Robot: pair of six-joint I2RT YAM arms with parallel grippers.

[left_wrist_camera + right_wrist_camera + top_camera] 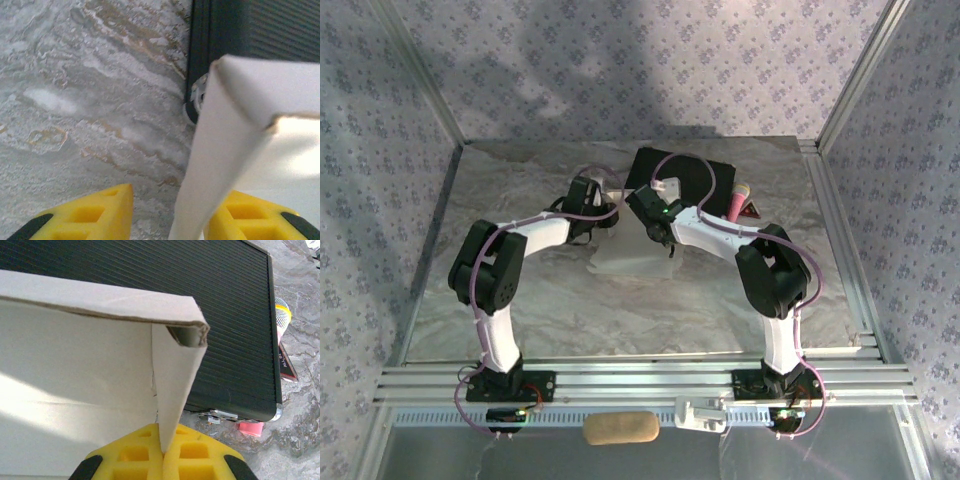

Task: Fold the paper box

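The paper box [625,263], of white cardboard with raised walls, lies mid-table between the two arms. In the left wrist view one upright wall of the paper box [260,95] stands between the yellow fingers [85,215], close against the right one, with a wide gap to the left one. My left gripper [170,210] is open around that wall; from above it sits at the box's far left [595,215]. My right gripper [164,450] is shut on a side wall of the box [75,365], pinching its upper edge. From above, this gripper [660,237] is at the box's far right corner.
A large black hard case [685,172] lies just behind the box, close to both grippers [265,30] [150,270]. A pink object [738,203] rests at the case's right side [250,427]. The table has a grey marble-patterned top [520,310]. A tan oblong pad [620,428] lies in front of the rails.
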